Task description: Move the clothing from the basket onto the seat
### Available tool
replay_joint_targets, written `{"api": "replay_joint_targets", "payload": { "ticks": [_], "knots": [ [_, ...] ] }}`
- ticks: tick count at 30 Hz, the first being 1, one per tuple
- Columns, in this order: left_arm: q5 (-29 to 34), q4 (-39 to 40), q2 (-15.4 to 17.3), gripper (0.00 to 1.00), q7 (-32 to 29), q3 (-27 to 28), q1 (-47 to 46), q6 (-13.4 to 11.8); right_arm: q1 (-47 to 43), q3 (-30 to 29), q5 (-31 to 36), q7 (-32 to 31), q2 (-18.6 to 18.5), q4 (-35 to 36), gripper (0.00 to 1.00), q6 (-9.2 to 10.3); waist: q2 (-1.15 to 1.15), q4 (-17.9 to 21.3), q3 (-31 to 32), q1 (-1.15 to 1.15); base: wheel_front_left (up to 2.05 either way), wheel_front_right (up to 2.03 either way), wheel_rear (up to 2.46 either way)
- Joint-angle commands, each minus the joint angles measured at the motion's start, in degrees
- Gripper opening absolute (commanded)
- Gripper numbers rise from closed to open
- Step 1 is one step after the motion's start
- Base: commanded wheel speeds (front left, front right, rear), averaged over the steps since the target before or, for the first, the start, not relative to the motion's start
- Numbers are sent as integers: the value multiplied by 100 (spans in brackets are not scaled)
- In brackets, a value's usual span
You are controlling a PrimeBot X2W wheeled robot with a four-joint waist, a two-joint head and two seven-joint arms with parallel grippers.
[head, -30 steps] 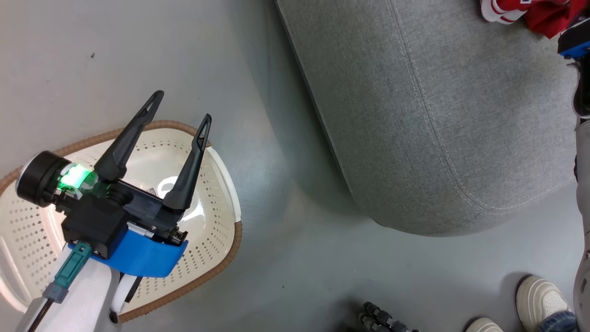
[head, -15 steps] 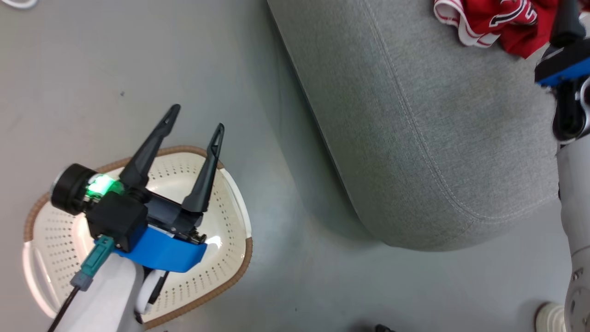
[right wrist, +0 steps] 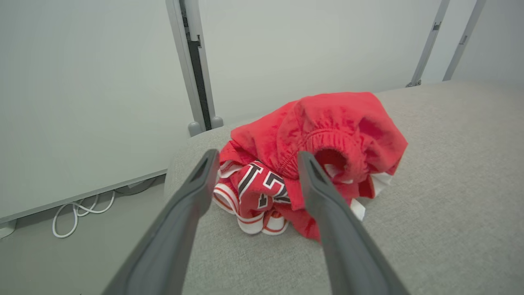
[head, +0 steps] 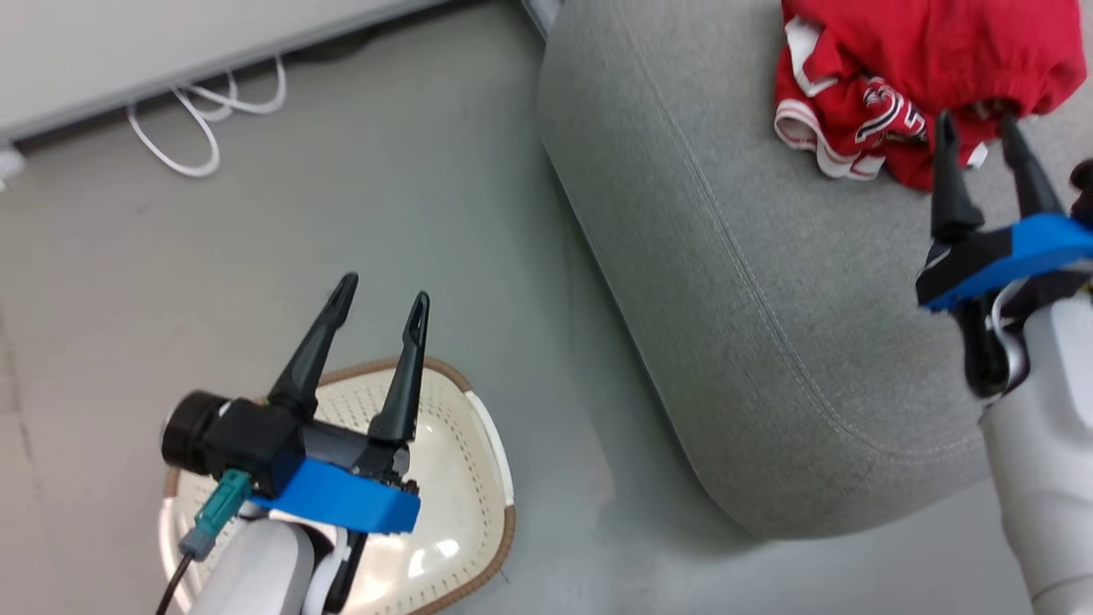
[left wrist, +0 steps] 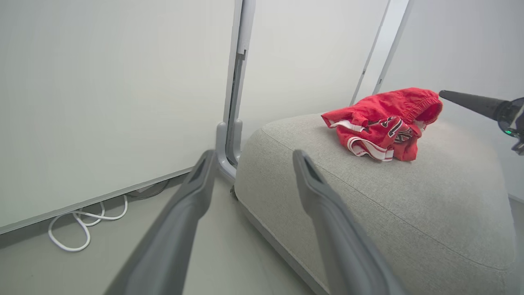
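1. The left hand had two long, dark, tapering fingers with slotted tips, rising from a black block.
2. A bright blue bracket sat under that block, with a round black cylinder at its side.
3. A teal connector fed a black cable beside the white forearm.
4. The right hand matched it, with dark fingers, a second blue bracket and a pale right forearm.

The clothing is a crumpled red heap at the upper right of the head view, lying on the grey seat. A plain piece with a gathered cuff lies over a jersey with white-striped trim and numbers. The cream, brown-rimmed basket stands on the floor at lower left, its glossy bottom showing.
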State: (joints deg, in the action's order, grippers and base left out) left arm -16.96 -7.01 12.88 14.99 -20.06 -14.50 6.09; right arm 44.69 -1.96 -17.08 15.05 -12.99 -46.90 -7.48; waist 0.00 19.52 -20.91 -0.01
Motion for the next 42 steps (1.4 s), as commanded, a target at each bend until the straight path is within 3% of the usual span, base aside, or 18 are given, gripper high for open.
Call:
{"api": "replay_joint_targets", "payload": {
  "ticks": [1,9,13,26,42],
  "knots": [
    [-22,-21,-61,100,26,76,144,-12,-210,45,-38,16,42,100,100,-3,0,-206,430,1,0,0,0],
    [50,-190,-412,100,27,531,793,20,-1359,380,-66,-115,264,1053,100,-2,0,-560,1091,1,0,0,0],
    [94,-272,-551,100,28,801,1066,44,-1930,473,304,-250,256,1548,100,-3,0,-758,1315,1,0,0,0],
    [204,-410,-789,100,27,1459,1458,118,-3388,-3,1131,-557,900,2957,100,-3,0,-1513,1732,1,0,0,0],
    [190,-993,-764,100,28,1685,1381,153,-4240,-21,1179,-441,1011,3491,100,-3,0,-2076,2029,1,0,0,0]
  ]
}}
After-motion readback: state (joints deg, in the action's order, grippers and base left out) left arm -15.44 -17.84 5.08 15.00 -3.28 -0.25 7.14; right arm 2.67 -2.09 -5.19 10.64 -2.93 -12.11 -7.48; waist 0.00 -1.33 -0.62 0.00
